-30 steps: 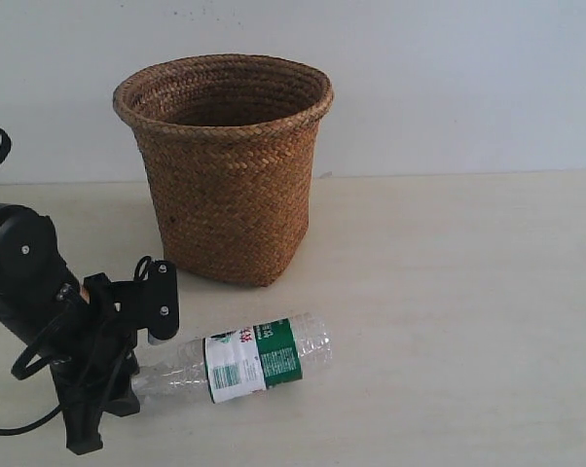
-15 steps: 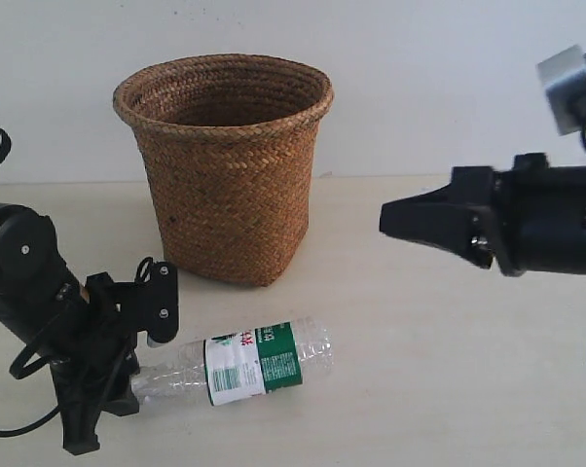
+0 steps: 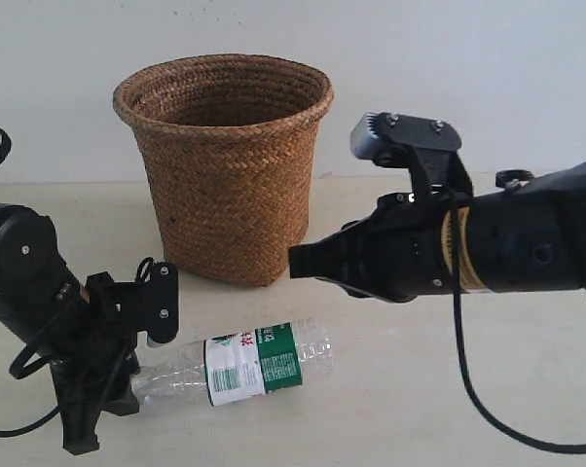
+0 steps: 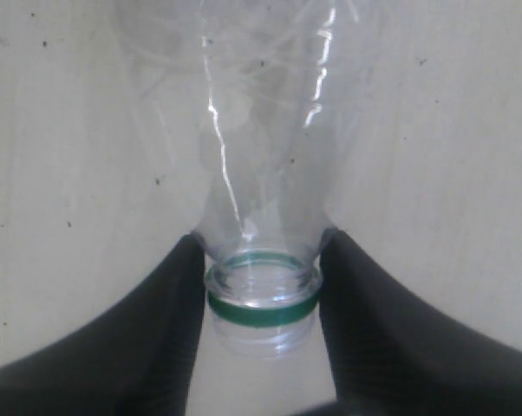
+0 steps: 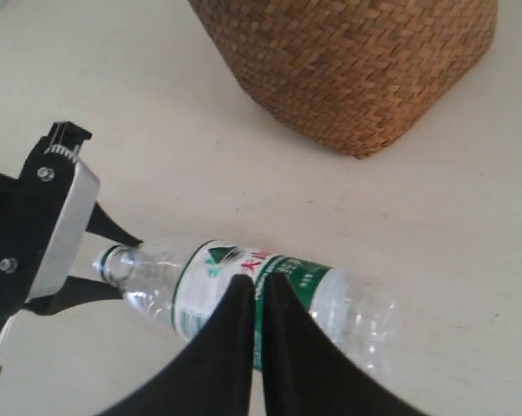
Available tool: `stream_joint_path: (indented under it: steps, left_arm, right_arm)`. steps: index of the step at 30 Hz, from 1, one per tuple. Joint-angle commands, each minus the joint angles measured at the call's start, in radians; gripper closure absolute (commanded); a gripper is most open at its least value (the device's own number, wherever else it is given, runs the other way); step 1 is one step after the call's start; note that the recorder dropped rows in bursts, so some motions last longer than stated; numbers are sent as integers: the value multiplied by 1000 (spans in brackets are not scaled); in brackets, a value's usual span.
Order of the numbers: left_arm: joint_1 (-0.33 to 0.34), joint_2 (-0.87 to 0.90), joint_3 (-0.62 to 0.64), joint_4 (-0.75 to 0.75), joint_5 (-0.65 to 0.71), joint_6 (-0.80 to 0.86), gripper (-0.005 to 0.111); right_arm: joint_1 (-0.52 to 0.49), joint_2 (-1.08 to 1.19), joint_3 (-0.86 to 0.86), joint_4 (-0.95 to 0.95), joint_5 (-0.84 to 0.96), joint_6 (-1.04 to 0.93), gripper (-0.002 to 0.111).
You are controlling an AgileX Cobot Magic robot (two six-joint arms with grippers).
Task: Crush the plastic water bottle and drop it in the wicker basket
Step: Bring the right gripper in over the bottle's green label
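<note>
The plastic water bottle (image 3: 254, 362) lies on its side on the pale table in front of the wicker basket (image 3: 230, 165). It is clear, with a white-and-green label. Its mouth (image 4: 261, 290) stands open, with only a green ring and no cap showing. My left gripper (image 3: 137, 381) is shut on the bottle's neck, one finger on each side (image 4: 263, 253). My right gripper (image 3: 295, 261) hangs shut and empty above the bottle's label (image 5: 257, 282), apart from the bottle (image 5: 348, 303). The basket (image 5: 356, 61) stands upright behind them.
A white wall rises behind the table (image 3: 468, 409). Black cables trail from the left arm (image 3: 20, 282) and the right arm (image 3: 527, 253). The basket's base (image 3: 264, 277) sits close behind the bottle.
My right arm came in from the right and swept left, its shut gripper now over the bottle. The left gripper and the bottle have stayed put.
</note>
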Motion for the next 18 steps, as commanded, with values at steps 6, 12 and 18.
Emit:
stream_joint_path:
  steps: [6, 12, 18]
  left_arm:
    - [-5, 3, -3, 3, -8, 7, 103]
    - [-5, 3, -3, 3, -10, 18, 103]
    - [-5, 3, -3, 3, -12, 38, 103]
  right_arm:
    - [11, 71, -59, 49, -97, 2, 108]
    - [11, 209, -65, 95, -100, -18, 108]
    - [11, 255, -82, 115, -95, -29, 108]
